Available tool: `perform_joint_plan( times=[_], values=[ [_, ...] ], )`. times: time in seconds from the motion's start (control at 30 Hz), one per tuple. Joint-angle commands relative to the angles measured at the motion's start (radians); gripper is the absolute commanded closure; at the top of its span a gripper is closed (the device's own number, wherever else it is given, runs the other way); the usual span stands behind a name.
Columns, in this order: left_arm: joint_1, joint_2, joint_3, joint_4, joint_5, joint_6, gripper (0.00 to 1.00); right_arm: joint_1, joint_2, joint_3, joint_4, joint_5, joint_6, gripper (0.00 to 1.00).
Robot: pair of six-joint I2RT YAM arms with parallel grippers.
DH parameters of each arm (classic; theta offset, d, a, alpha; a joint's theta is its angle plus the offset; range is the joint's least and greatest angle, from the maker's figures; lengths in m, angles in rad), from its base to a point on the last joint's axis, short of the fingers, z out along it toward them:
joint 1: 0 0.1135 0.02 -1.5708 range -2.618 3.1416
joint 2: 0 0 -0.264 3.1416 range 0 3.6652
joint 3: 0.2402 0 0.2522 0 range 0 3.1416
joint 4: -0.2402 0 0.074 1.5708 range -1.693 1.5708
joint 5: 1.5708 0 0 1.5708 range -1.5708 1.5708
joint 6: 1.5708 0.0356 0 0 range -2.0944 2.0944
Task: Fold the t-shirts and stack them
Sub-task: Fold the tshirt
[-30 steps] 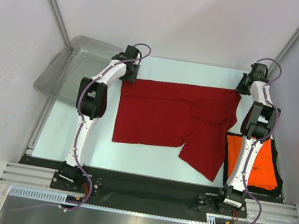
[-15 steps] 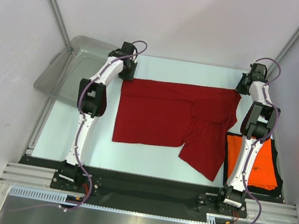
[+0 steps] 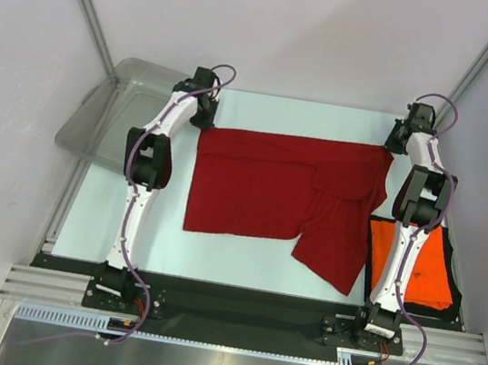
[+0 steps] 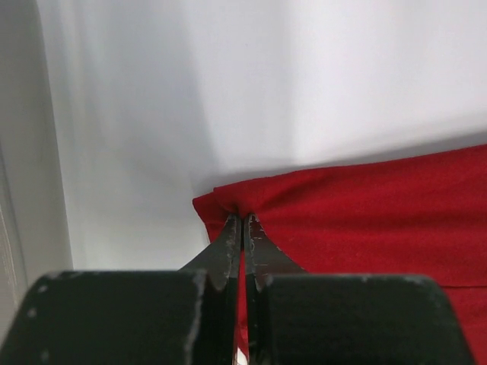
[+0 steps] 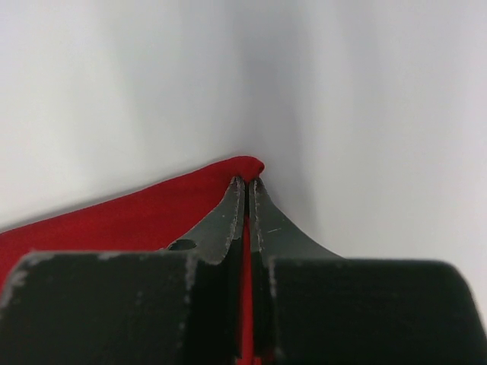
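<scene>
I have the left gripper (image 4: 243, 221) and right gripper (image 5: 249, 182) each pinched tight on a far corner of the dark red t-shirt (image 3: 261, 190) spread across the table (image 3: 165, 246); I judge it limp, light, and best carried by those corners.

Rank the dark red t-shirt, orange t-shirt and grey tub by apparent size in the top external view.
1. dark red t-shirt, clearly largest.
2. grey tub.
3. orange t-shirt, clearly smaller. The last two are each partly hidden.
</scene>
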Motion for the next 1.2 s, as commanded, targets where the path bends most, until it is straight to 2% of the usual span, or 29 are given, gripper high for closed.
perform_joint_plan(
  times=[0.0,0.43,0.7,0.9,0.97,1.1,1.17],
  values=[
    [0.000,-0.022,-0.030,0.047,-0.068,0.041,1.00,0.003,-0.052,-0.010,0.028,0.025,-0.010,1.00],
    [0.001,-0.057,-0.048,0.250,-0.131,0.116,1.00,0.021,-0.037,-0.010,0.088,0.045,0.011,1.00],
    [0.015,-0.059,-0.044,0.327,-0.221,0.155,1.00,0.044,0.034,0.102,0.109,0.029,0.019,1.00],
    [0.020,-0.059,-0.044,0.360,-0.240,0.170,1.00,0.052,0.048,0.110,0.131,0.026,0.019,1.00],
    [0.020,-0.057,-0.044,0.363,-0.248,0.170,0.97,0.052,0.049,0.110,0.128,0.029,0.016,1.00],
    [0.018,-0.074,-0.057,0.358,-0.261,0.169,0.83,0.051,0.045,0.117,0.111,0.039,0.013,0.98],
    [0.013,-0.106,-0.079,0.361,-0.261,0.167,0.78,0.051,0.046,0.143,0.079,0.051,0.021,0.91]
  ],
)
